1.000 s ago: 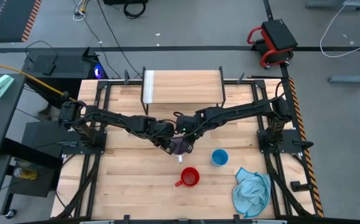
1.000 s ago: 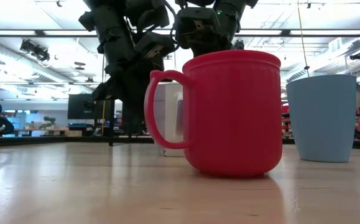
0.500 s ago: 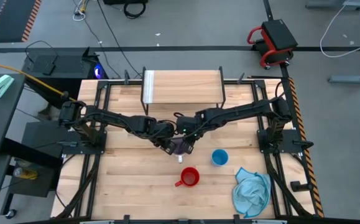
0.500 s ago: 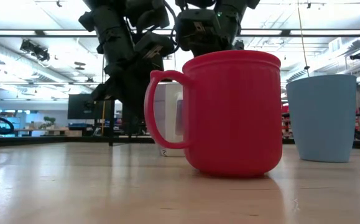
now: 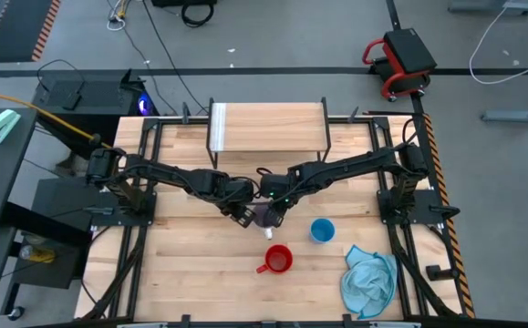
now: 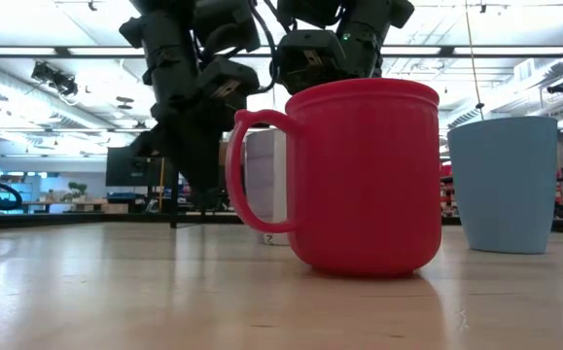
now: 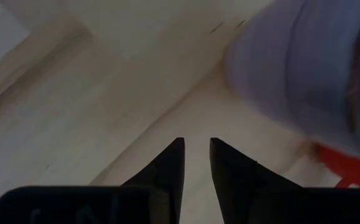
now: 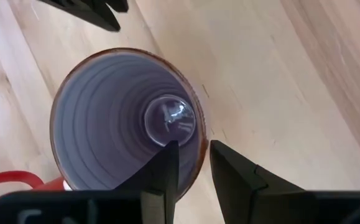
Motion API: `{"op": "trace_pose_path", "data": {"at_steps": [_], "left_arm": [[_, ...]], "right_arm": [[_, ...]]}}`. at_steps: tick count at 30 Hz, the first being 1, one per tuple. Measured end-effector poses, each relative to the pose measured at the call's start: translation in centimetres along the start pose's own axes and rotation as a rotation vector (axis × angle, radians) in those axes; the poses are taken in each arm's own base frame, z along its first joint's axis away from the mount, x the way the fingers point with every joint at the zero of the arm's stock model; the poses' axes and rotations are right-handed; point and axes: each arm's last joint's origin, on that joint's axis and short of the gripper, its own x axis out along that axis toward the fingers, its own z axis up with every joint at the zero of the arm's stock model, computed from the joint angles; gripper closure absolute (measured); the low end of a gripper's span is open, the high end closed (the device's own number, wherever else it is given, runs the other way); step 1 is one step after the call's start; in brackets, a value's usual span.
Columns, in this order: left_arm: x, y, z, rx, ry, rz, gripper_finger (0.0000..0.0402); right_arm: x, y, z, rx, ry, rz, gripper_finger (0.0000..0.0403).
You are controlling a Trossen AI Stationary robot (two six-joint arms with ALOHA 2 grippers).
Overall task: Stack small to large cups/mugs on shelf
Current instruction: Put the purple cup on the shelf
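The high view looked straight down from well above on the whole table [image 5: 191,273], taking in both arms, the shelf [image 5: 268,126] at the far edge and floor on every side, while the low view sat at tabletop level, facing level across the wood into the room, so near the red mug [image 6: 359,175] that it filled the middle. The right wrist view looked steeply down into the open mouth of the purple-grey mug [image 8: 127,118] from close above, and the left wrist view faced the tabletop from close, with that mug [image 7: 304,62] blurred beside it. All four views shared the purple-grey mug and red mug at the table's middle.
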Motion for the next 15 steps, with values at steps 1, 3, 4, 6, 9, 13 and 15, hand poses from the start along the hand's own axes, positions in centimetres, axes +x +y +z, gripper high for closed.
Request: {"op": "trace_pose_path", "data": {"at_steps": [1, 3, 4, 6, 9, 13, 15], "left_arm": [[0.0, 0.1, -0.1, 0.003, 0.012, 0.003, 0.0318], [0.0, 0.2, -0.3, 0.005, 0.039, 0.011, 0.032], [0.0, 0.3, -0.4, 0.006, 0.05, 0.022, 0.0322], [-0.4, 0.6, -0.7, 0.017, 0.071, 0.048, 0.0324], [-1.6, 0.9, -1.3, 0.021, 0.096, 0.079, 0.0326], [-3.8, 1.3, -1.8, 0.031, 0.094, 0.075, 0.0324], [-4.6, 1.3, -1.8, 0.033, 0.071, 0.059, 0.0322]], "right_arm": [[0.0, 0.0, 0.0, 0.0, 0.0, 0.0, 0.0304], [0.0, 0.0, 0.0, 0.0, 0.0, 0.0, 0.0304], [0.0, 0.0, 0.0, 0.0, -0.001, 0.0, 0.0304], [0.0, 0.0, 0.0, 0.0, -0.001, 0.0, 0.0304], [0.0, 0.1, 0.0, -0.001, -0.002, 0.0, 0.0304], [0.0, 0.1, -0.1, -0.003, 0.0, 0.0, 0.0305], [0.0, 0.1, -0.1, -0.003, 0.002, -0.002, 0.0308]]}}
